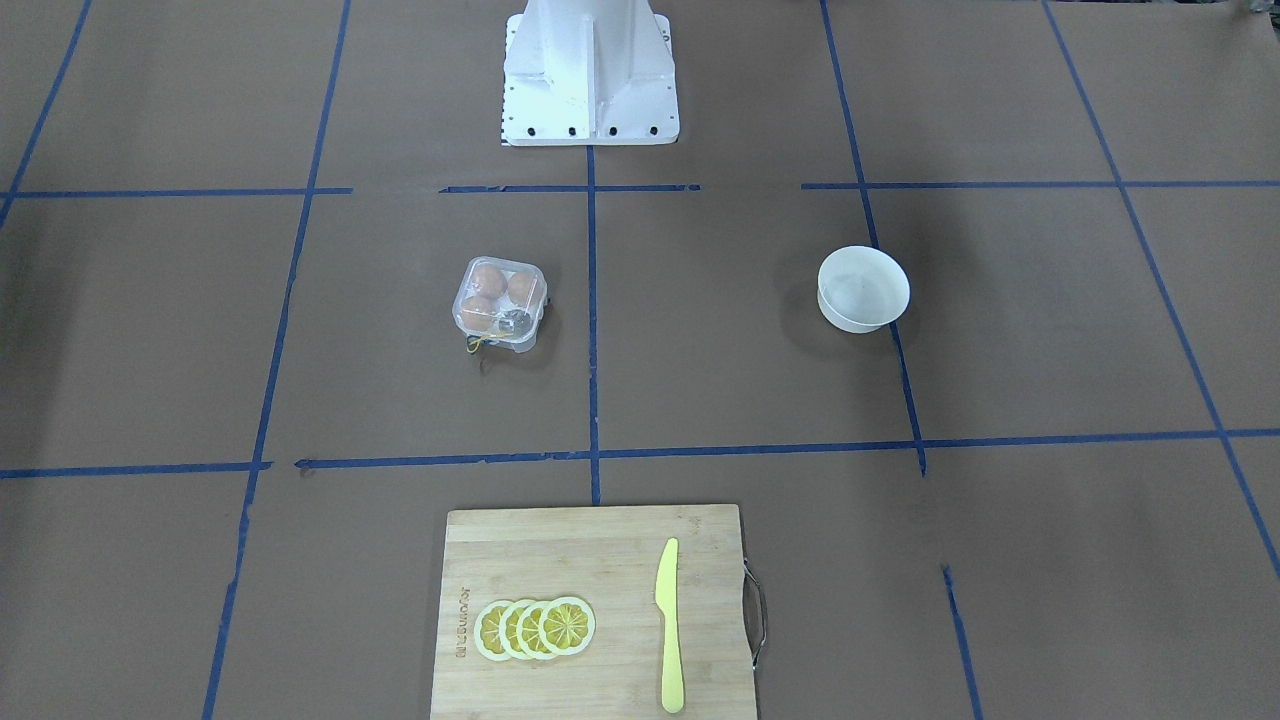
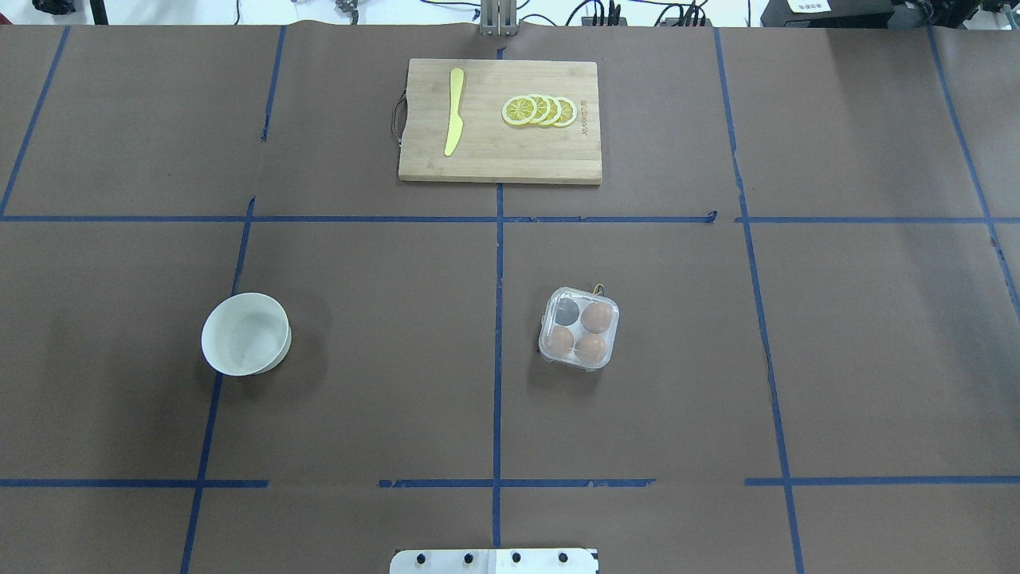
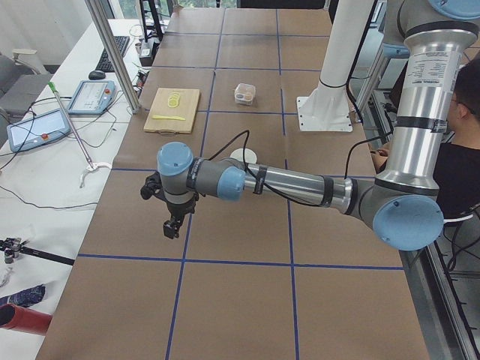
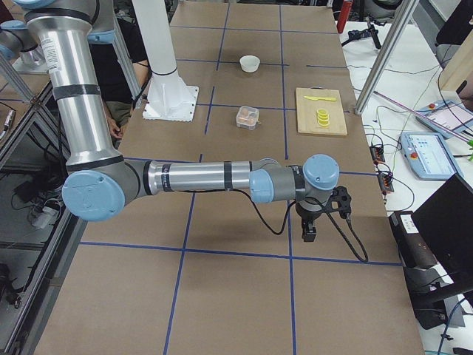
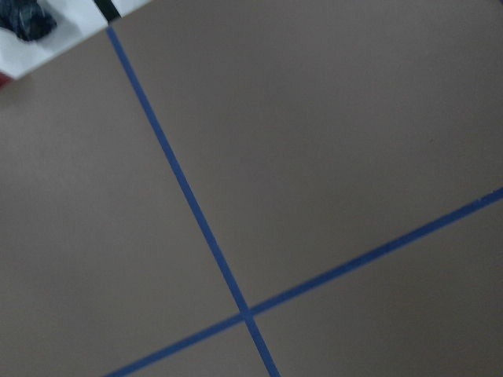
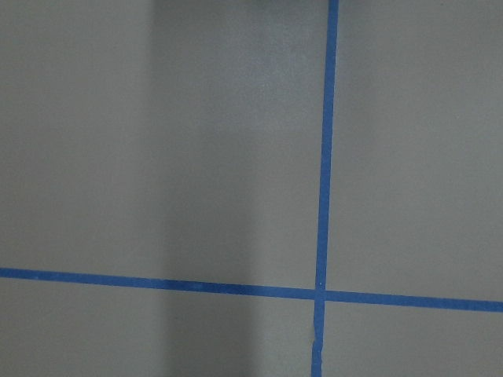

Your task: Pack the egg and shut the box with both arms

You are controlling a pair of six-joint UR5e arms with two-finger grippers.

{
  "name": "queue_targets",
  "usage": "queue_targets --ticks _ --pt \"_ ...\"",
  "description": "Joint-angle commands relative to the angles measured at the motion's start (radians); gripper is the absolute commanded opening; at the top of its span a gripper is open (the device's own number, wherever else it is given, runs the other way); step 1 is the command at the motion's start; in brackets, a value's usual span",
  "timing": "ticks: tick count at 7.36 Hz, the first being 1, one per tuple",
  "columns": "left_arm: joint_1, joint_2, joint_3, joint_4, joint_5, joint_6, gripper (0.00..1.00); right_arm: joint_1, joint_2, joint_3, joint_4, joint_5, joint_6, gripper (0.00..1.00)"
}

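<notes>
The clear box (image 2: 579, 327) stands right of the table's middle line and also shows in the front view (image 1: 499, 305). Three orange-brown eggs (image 2: 596, 317) sit in its cells; the fourth cell (image 2: 566, 312) looks dark and holds no egg. Its lid seems to lie down over the cells. My left gripper (image 3: 172, 225) hangs over the table's left end, far from the box. My right gripper (image 4: 309, 233) hangs over the right end. Both show only in the side views, so I cannot tell whether they are open or shut. Both wrist views show mostly brown paper and blue tape.
A white bowl (image 2: 245, 333) stands on the left half. A wooden cutting board (image 2: 494, 163) lies at the far edge with a yellow knife (image 2: 454, 112) and lemon slices (image 2: 539, 111). The white base pedestal (image 1: 590, 75) is at the near edge.
</notes>
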Motion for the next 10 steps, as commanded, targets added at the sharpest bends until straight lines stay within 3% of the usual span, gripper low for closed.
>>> queue_targets --ticks 1,4,6,7,10 --pt "-0.003 0.014 -0.008 0.007 -0.017 -0.013 1.0 -0.005 -0.005 0.007 -0.004 0.05 0.003 1.0" --pt "-0.01 0.049 -0.06 0.101 -0.008 -0.004 1.0 -0.028 -0.009 0.01 0.0 0.048 0.005 1.0" --pt "-0.003 0.019 -0.031 0.081 0.04 -0.006 1.0 -0.034 -0.006 0.016 0.002 0.048 0.005 1.0" --pt "-0.003 -0.031 -0.003 0.084 0.128 -0.004 1.0 -0.034 -0.004 0.021 0.0 0.048 0.003 1.0" --pt "-0.003 -0.043 0.032 0.093 0.135 -0.001 1.0 -0.034 -0.007 0.032 0.005 0.054 0.003 1.0"
